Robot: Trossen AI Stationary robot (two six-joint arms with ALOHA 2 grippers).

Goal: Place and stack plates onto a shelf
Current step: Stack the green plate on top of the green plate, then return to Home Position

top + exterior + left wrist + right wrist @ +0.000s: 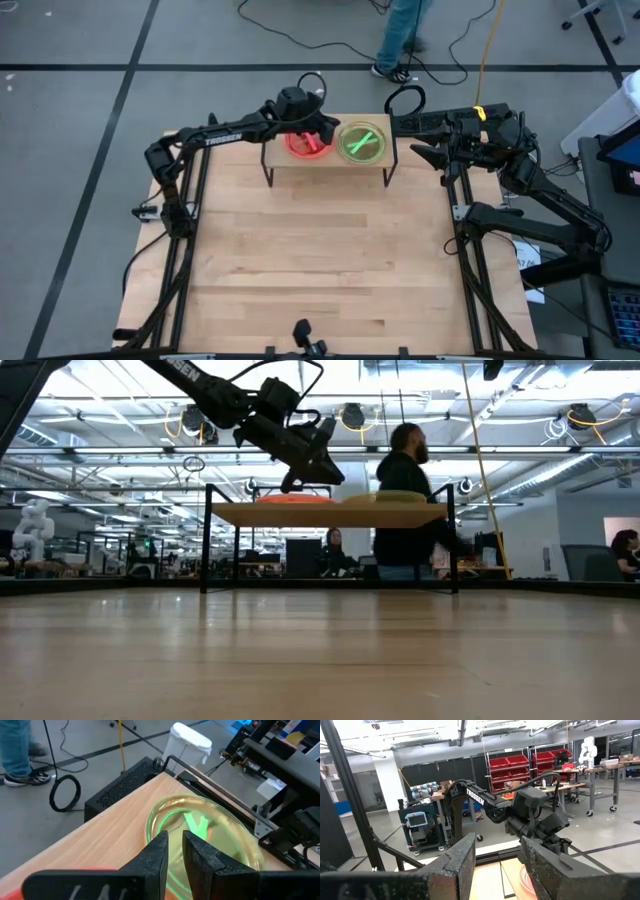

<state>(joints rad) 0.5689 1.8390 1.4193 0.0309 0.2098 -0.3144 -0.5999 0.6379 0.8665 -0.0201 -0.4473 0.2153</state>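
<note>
The shelf (330, 160), a light-wood board on thin black legs, stands at the table's far edge. Two plates lie flat on it: a red plate (303, 145) on the left half and a green plate (362, 141) on the right half. My left gripper (175, 846) hovers just over the red plate's right part (290, 499), slanting down toward the green plate (210, 832). Its fingers stand a narrow gap apart with nothing between them. My right gripper (495, 857) waits open, raised off the table's far right corner (425, 152).
A person (405, 35) stands on the floor beyond the table's far edge, among cables (65, 792) and a black box (125, 782). Bare wooden tabletop (320, 260) spreads from the shelf to the near edge.
</note>
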